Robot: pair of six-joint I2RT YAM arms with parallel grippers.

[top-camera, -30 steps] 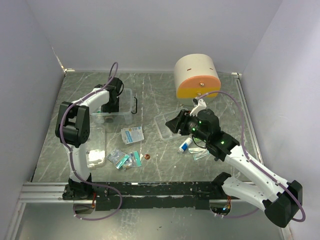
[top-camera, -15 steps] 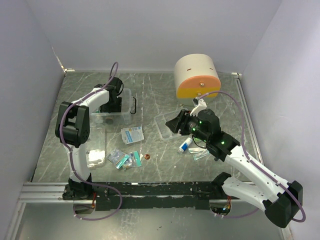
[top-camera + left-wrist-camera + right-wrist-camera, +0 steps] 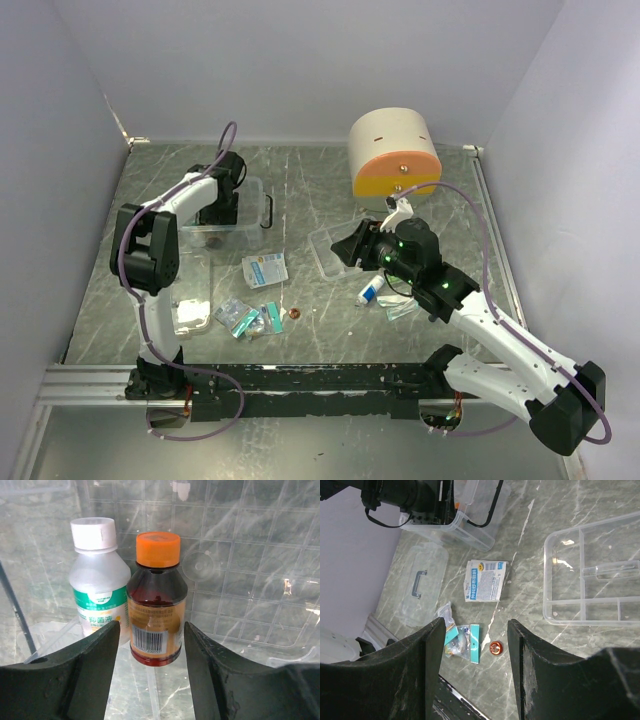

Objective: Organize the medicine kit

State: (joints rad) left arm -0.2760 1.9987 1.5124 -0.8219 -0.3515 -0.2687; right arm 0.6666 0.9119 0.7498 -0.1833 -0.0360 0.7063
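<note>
My left gripper (image 3: 151, 645) is open inside the clear kit box (image 3: 238, 212) at the back left. Just beyond its fingertips an amber bottle with an orange cap (image 3: 156, 600) lies on its side beside a white-capped bottle with a green label (image 3: 97, 587). My right gripper (image 3: 475, 645) is open and empty, held above the table middle. Below it lie a white and blue packet (image 3: 485, 580), small teal sachets (image 3: 462, 640) and an orange round item (image 3: 495, 647). The clear divided tray (image 3: 590, 570) lies beneath it.
The clear box lid with a grey handle (image 3: 420, 587) lies front left. A blue and white tube (image 3: 371, 291) and a flat packet (image 3: 402, 308) lie under the right arm. A beige drum with an orange face (image 3: 394, 152) stands at the back right.
The left gripper has shifted slightly farther back in the box. The right arm has hardly moved.
</note>
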